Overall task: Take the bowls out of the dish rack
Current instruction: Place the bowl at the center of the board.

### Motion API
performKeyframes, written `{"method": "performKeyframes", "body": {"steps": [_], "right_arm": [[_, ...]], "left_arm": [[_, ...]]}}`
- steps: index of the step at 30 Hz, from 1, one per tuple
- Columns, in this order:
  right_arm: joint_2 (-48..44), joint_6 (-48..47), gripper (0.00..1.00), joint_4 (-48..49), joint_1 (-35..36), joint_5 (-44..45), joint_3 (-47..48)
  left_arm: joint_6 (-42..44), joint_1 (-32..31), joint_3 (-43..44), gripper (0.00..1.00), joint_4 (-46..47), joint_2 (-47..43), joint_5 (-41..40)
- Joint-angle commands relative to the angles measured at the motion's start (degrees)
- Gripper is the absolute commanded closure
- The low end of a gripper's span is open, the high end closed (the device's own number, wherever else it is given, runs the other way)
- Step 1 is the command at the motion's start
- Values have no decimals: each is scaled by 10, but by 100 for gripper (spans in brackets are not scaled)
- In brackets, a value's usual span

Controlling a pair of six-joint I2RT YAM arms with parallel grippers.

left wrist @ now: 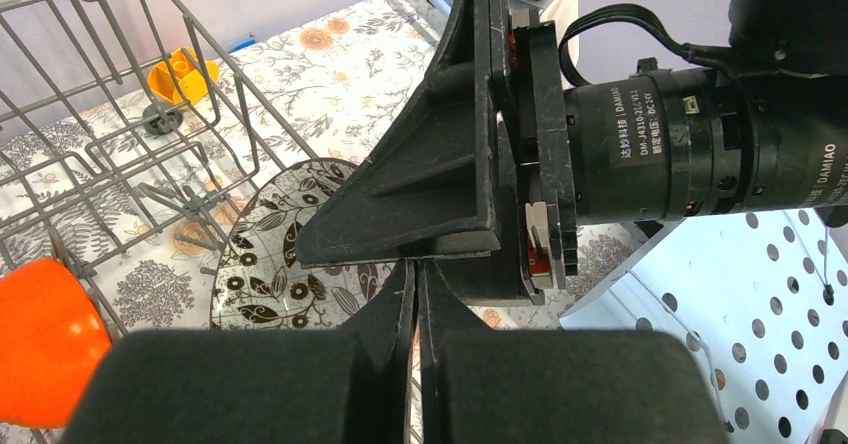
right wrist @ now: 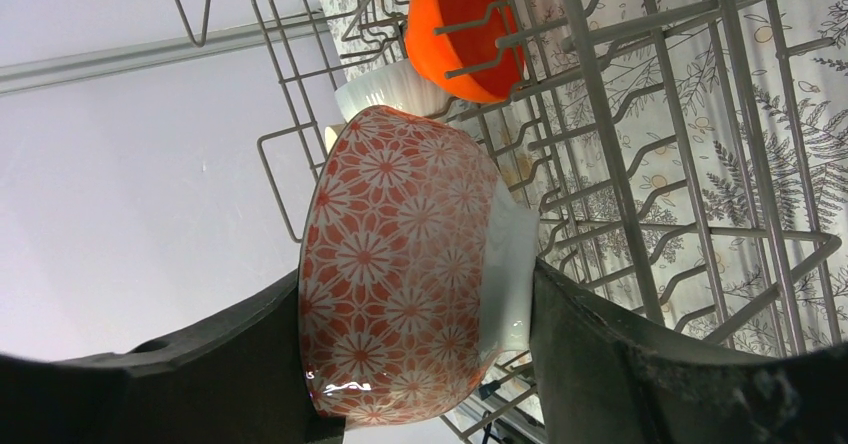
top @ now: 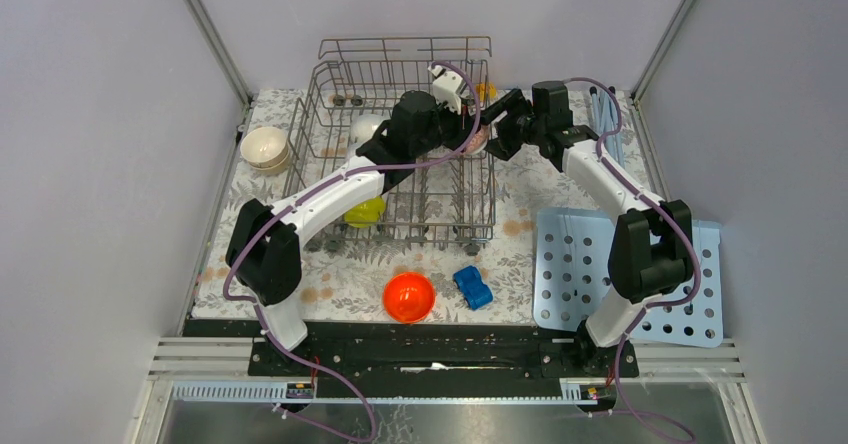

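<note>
The grey wire dish rack [top: 330, 94] stands at the back of the table. At its right wall my right gripper [top: 492, 132] [right wrist: 420, 284] is shut on the patterned bowl [right wrist: 400, 244] [left wrist: 265, 259]. One finger lies across the bowl's mouth and the other sits on its white foot. My left gripper [top: 468, 136] [left wrist: 420, 269] is shut beside the bowl's rim, and nothing shows between its tips. A white bowl [top: 365, 127], a yellow-green bowl [top: 365, 211] and an orange bowl [right wrist: 465, 29] sit in the rack.
Cream bowls [top: 265, 147] are stacked left of the rack. An orange bowl [top: 408, 296] and a blue toy car [top: 472, 287] lie near the front. A light-blue perforated board [top: 690, 294] is under the right arm. A small orange toy [left wrist: 180, 74] lies at the rack's back right corner.
</note>
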Motion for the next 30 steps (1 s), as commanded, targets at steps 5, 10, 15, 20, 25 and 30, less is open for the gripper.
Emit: {"method": "performKeyframes", "body": {"steps": [5, 10, 15, 20, 25, 30], "right_arm": [[-2, 3, 57, 48, 3, -35, -1], [-6, 3, 63, 59, 3, -38, -9], [-8, 5, 66, 66, 3, -39, -10], [-11, 4, 68, 72, 1, -37, -12], [-16, 2, 69, 75, -7, -34, -11], [-31, 6, 72, 142, -10, -35, -29]], "left_arm": [[8, -6, 6, 100, 74, -39, 0], [7, -6, -3, 79, 74, -48, 3], [8, -5, -9, 47, 74, -58, 8], [9, -6, -9, 25, 55, -66, 13], [2, -5, -17, 5, 9, -107, 2], [-46, -2, -54, 1, -17, -180, -55]]}}
